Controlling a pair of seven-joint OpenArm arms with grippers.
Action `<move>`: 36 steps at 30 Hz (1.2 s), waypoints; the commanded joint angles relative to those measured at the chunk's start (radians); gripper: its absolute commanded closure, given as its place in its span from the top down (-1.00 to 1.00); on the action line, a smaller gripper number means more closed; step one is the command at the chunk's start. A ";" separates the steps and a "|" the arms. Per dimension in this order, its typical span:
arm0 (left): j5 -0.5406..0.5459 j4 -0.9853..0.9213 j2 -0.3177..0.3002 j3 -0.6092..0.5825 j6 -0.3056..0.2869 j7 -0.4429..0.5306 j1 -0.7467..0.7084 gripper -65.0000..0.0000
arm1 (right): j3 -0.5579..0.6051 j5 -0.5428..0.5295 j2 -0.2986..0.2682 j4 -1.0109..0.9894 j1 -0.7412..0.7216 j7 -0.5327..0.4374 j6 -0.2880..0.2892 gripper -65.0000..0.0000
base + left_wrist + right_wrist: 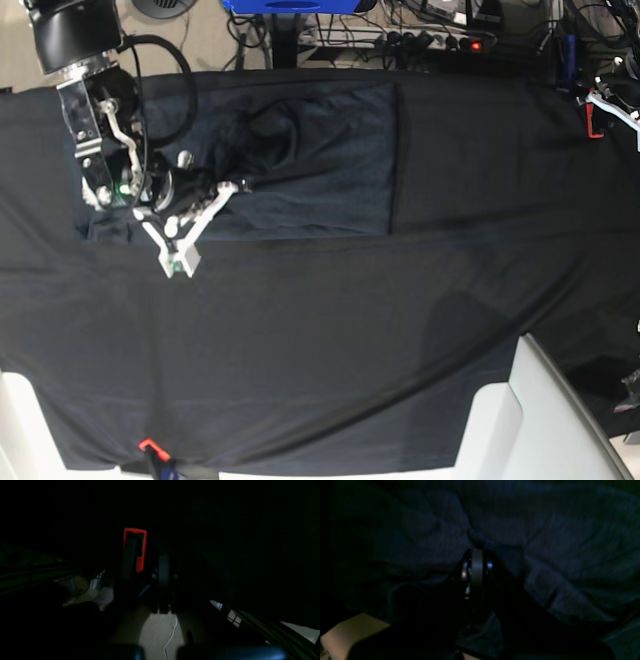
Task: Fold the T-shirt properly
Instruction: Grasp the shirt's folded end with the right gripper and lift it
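Observation:
The dark slate-grey T-shirt (320,160) lies spread on the black table cloth (330,330) at the back, left of centre. Its left part is rumpled. My right gripper (243,184) rests on that rumpled part, shut on a pinch of the fabric. In the right wrist view the T-shirt (557,555) gathers into folds that run to the closed tips of the right gripper (477,550). My left gripper (163,561) is shut with nothing in it. It hangs near the table's back right edge, above the table top and off the shirt.
A red clamp (592,118) sits on the cloth's right back edge, beside a bit of the left arm (620,108); another red clamp (148,445) is at the front edge. White bins (520,420) stand at the front right. Cables and a power strip (440,40) lie behind the table.

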State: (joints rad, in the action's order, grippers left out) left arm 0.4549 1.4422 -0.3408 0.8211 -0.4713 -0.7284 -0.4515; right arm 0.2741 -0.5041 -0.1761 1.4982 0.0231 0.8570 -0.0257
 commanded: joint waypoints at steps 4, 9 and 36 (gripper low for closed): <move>0.002 0.012 -0.020 0.007 0.003 0.017 -0.002 -1.00 | -0.003 -0.006 -0.001 0.014 -0.050 -0.009 0.004 -1.00; 0.000 0.012 -0.020 0.007 0.003 0.017 -0.002 -1.00 | 0.001 -0.006 -0.001 0.014 -0.070 -0.017 0.004 -1.00; -0.003 -0.085 -0.024 0.007 0.003 0.019 0.038 -1.00 | -0.008 -0.001 -0.003 -0.132 -0.104 -0.074 -0.001 -0.55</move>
State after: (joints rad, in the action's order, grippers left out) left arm 0.4450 1.3407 -0.3412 0.8211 -0.4690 -0.7246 -0.4099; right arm 0.2741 -0.4969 -0.1761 1.3506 -0.0631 0.7910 -0.0269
